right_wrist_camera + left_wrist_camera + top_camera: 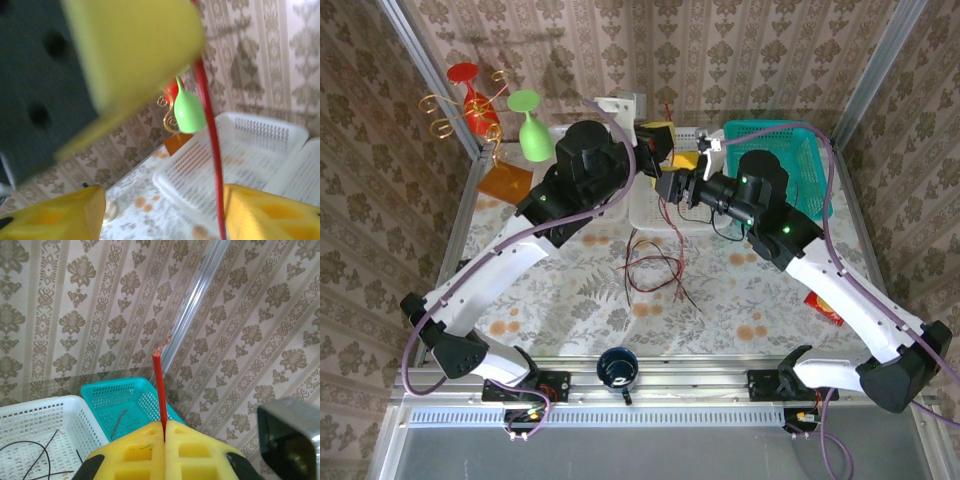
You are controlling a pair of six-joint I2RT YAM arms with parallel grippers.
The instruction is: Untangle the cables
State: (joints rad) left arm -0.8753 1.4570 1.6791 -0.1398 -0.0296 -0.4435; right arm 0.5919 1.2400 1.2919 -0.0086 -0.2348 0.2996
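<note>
left wrist view first: the left gripper (164, 426) has its blocky yellow foam-like jaws pressed flat together, pinching a smooth, straight red cable (159, 385) that stands up out of the seam, a frayed coppery tip at its top end. behind it, two perforated plastic baskets sit side by side: a white basket (40, 415) with thin black wires (45, 450) looping inside, and a teal basket (120, 390) with one thin dark red wire (120, 422) lying curved on its mesh floor. over to the right wrist view: the right gripper (160, 200) has its jaws standing well apart, and the glossy red cable runs down between them, brushing the inner edge of the pad on the right side of the view, not clamped. a big blurred yellow block hangs close above. beyond it, a green glass (189, 112) with a smooth rounded bowl beside curly gold wire. from above, both grippers meet over the white basket, and a loose tangle of cables (655, 265), hair-thin red and black loops, drapes down onto the floral-patterned worktop (570, 290) just in front. a dark blue mug (618, 367) sits at the near edge, a red glass (470, 95) stands at the far left corner.
</note>
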